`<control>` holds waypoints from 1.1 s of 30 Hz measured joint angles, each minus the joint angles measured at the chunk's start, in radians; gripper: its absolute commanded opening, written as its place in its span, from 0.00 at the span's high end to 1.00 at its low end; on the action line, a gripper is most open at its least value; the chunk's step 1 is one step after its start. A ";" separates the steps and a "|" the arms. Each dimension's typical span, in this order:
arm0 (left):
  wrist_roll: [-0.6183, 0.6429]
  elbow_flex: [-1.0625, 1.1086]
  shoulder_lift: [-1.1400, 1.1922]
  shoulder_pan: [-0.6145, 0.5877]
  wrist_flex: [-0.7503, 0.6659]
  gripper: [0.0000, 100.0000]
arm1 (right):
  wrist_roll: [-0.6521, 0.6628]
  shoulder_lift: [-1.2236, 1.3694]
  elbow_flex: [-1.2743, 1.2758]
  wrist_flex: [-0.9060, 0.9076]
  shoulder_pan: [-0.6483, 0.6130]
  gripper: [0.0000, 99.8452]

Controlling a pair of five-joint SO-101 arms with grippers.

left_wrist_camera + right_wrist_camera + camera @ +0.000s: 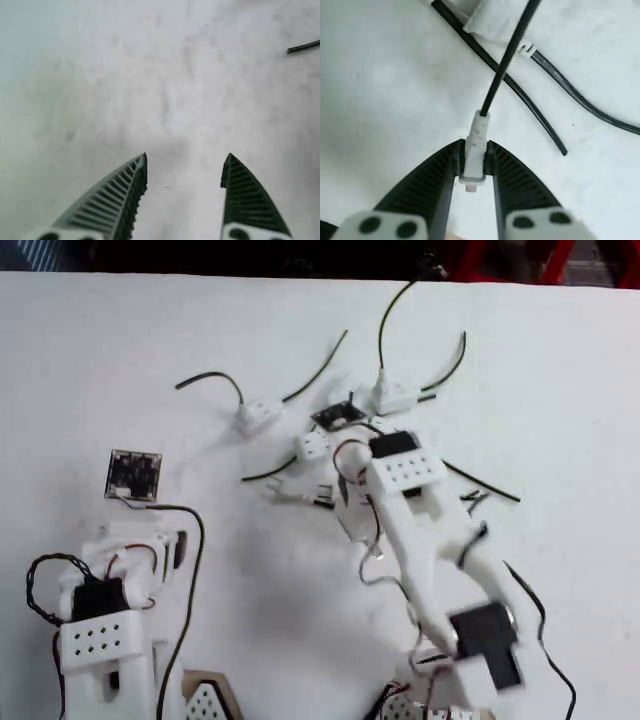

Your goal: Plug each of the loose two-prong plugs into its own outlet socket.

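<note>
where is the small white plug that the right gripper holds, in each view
high view: the small white plug sits at the right arm's tip, far middle of the white table, its black wire running on.
left wrist view: the open left gripper hangs over the table.
right wrist view: clamped between the right gripper's fingers.
shared landmark: the white table.

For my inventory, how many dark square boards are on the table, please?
0 boards: the two dark squares are the arms' own wrist cameras; others may be hidden.
</note>
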 measured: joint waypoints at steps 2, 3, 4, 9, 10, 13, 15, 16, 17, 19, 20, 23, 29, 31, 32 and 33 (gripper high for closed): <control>0.000 0.000 0.000 0.000 0.000 0.76 | 0.000 -0.100 0.029 0.021 -0.002 0.98; 0.000 0.000 0.000 0.000 0.000 0.76 | 0.000 -0.147 0.051 0.028 -0.009 0.98; 0.000 0.000 0.000 0.000 0.000 0.76 | -0.002 -0.203 0.081 0.028 -0.021 0.98; 0.000 0.000 0.000 0.000 0.000 0.76 | -0.017 -0.459 0.203 0.028 -0.135 0.98; 0.000 0.000 0.000 0.000 0.000 0.76 | -0.037 -0.514 0.221 0.018 -0.152 0.98; 0.000 0.000 0.000 0.000 -0.017 0.76 | -0.095 -0.666 0.284 -0.032 -0.216 0.98; 0.014 -0.012 0.000 0.000 -0.029 0.76 | -0.127 -0.755 0.336 -0.081 -0.262 0.98; 0.031 -0.035 0.000 0.000 -0.029 0.76 | -0.141 -0.793 0.367 -0.110 -0.285 0.98; 0.049 -0.063 0.000 0.000 -0.029 0.76 | -0.153 -0.832 0.402 -0.141 -0.305 0.98; 0.094 -0.121 0.000 0.000 -0.029 0.76 | -0.169 -0.899 0.473 -0.209 -0.344 0.98; 0.114 -0.149 0.000 0.002 -0.029 0.76 | -0.172 -0.930 0.505 -0.239 -0.362 0.98; 0.172 -0.206 0.000 0.078 -0.029 0.76 | -0.173 -1.022 0.598 -0.321 -0.399 0.98; 0.278 -0.327 0.000 0.284 0.055 0.76 | -0.173 -1.211 0.717 -0.391 -0.400 0.98; 0.293 -0.367 0.000 0.365 0.092 0.76 | -0.175 -1.275 0.747 -0.393 -0.413 0.98; 0.296 -0.376 0.000 0.407 0.101 0.76 | -0.175 -1.309 0.763 -0.393 -0.428 0.98; 0.298 -0.381 0.000 0.440 0.107 0.76 | -0.175 -1.343 0.779 -0.393 -0.442 0.98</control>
